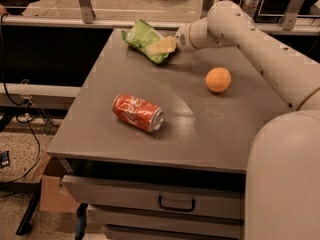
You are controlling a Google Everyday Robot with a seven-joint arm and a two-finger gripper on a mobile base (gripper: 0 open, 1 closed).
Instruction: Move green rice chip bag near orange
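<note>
One green rice chip bag (141,38) touches the pincer (162,46) at the table's (200,134) back.

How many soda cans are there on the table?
1. The red soda can lies on its side at the front left of the table. The gripper is at the green rice chip bag, at the far edge. The arm covers part of the table.
</note>
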